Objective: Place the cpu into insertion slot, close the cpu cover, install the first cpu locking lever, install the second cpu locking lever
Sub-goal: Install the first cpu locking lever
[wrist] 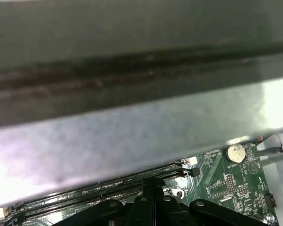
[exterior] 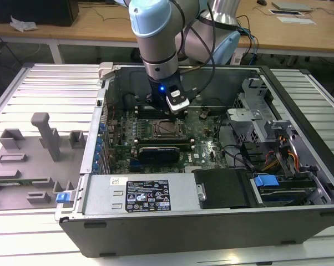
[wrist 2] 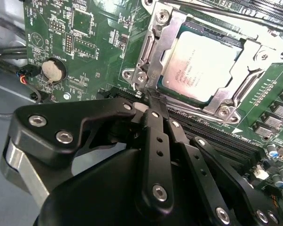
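Note:
The cpu (wrist 2: 201, 66) lies flat in the insertion slot (exterior: 167, 128) on the green motherboard, pale metal face up. The cpu cover (wrist 2: 152, 52), a silver frame, lies down around the chip with the chip's face showing through its window. My gripper (wrist 2: 153, 102) is shut, its black fingers pressed together. The tips stand at the socket's corner, right beside a thin locking lever end (wrist 2: 138, 93); whether they touch it I cannot tell. In the exterior view the gripper (exterior: 162, 113) hangs just behind the socket, low inside the open computer case.
Long black memory slots (wrist 2: 226, 136) run beside the socket. A coin battery (wrist 2: 53, 70) sits on the board. A black card (exterior: 158, 151) lies in front of the socket, and the case wall (wrist: 132, 117) is close behind. Drive bays and cables (exterior: 267, 149) fill the exterior view's right.

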